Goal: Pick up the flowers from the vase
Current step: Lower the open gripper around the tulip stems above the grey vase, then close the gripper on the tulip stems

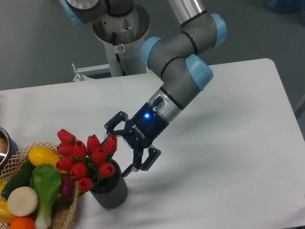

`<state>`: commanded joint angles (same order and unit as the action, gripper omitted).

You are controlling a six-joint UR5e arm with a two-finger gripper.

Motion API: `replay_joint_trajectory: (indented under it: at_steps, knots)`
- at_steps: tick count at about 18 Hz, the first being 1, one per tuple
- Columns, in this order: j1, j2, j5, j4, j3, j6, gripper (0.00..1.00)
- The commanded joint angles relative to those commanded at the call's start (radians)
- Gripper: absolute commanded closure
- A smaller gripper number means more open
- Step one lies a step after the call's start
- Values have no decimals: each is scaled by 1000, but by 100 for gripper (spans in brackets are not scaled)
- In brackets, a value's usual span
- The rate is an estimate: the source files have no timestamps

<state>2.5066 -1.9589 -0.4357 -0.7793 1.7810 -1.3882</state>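
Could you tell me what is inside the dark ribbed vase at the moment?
The vase holds the flowers, red tulip buds with green leaves spilling over its mouth. The stems inside and the vase's bottom are hidden by the blooms and the wall. The open tool is beside them.
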Motion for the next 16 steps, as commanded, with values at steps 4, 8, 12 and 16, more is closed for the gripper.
replay_joint_trajectory:
  at_steps: [4,8,12,16]
  knots:
    - [-15,-8,0,0,2,-8,0]
    - [-26,-8,8,0,11,-8,0]
    - [-28,-11,44,0,12,-8,0]
    - [-28,-18,60,0,9,-8,0]
